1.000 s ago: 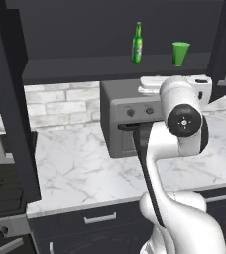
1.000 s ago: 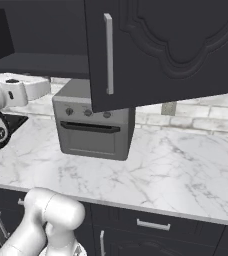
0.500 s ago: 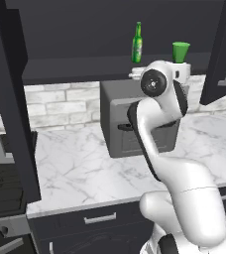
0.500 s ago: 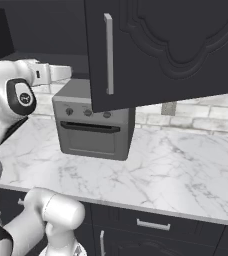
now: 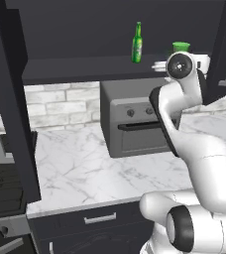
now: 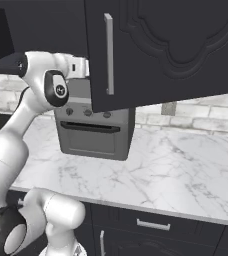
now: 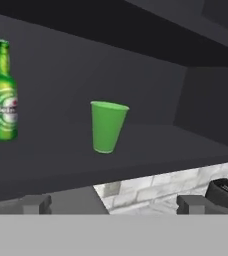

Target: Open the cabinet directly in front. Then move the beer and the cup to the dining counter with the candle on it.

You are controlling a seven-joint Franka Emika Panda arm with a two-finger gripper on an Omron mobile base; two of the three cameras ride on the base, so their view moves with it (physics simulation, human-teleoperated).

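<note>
The cabinet [image 5: 110, 30] stands open, its left door swung wide, the right only partly; the right door [image 6: 171, 45] carries a slim silver handle. On its shelf the beer [image 5: 137, 42], a green bottle, stands left of the bright-green cup [image 5: 181, 46]. My wrist [image 5: 184, 65] is raised to shelf level just in front of the cup. In the hand view the cup [image 7: 107, 126] is centred ahead and the beer [image 7: 2, 92] is at the left. My gripper [image 7: 113, 204] is open and empty, short of both. The dining counter and candle are out of view.
A grey toaster oven [image 5: 135, 121] sits on the marble counter [image 5: 80, 168] under the shelf, close below my arm. The left door [image 5: 11, 99] juts out towards the base. A stove [image 5: 1, 183] is at the far left, dark drawers [image 5: 95, 218] below.
My arm has swung up from in front of the toaster oven to shelf height, bringing the hand level with the cup. The jaws stayed open.
</note>
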